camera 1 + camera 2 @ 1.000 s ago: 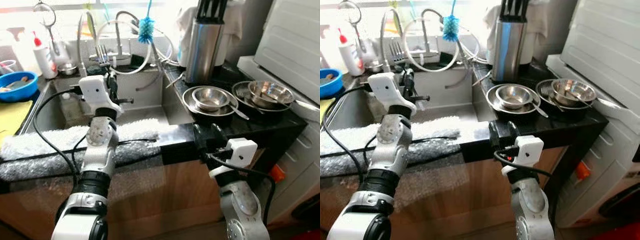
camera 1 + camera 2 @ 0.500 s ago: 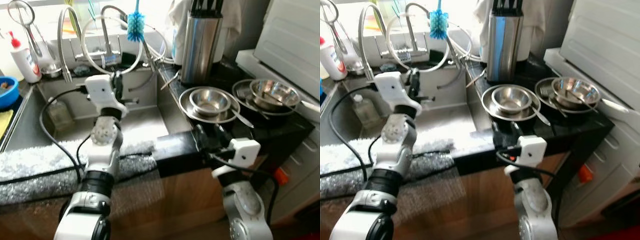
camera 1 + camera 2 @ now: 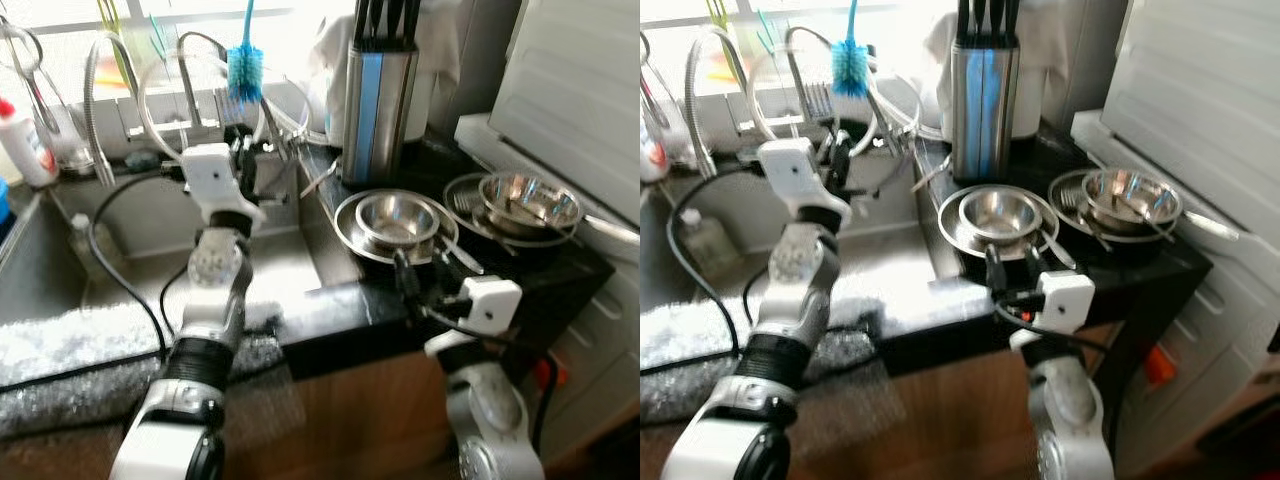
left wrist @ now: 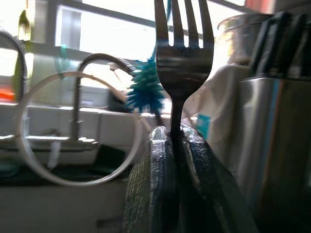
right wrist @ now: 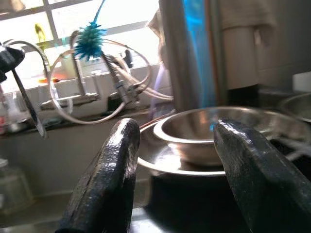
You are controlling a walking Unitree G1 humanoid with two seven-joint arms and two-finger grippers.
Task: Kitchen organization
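Fork pinched upright in the left tool, held over the sink.
Black worktop by a bright window carries nested steel bowls and a knife block; right tool gapes empty before them.

Left arm raised and stretched forward, silver forearm rising steeply, white wrist block on top. Left gripper pointing ahead and slightly up, jaws pressed together around a fork handle, tines pointing up. Right arm lower, forearm short and near vertical, wrist block tilted forward. Right gripper level, pointing ahead, jaws spread wide apart with nothing between them. Black cables loop from both wrists
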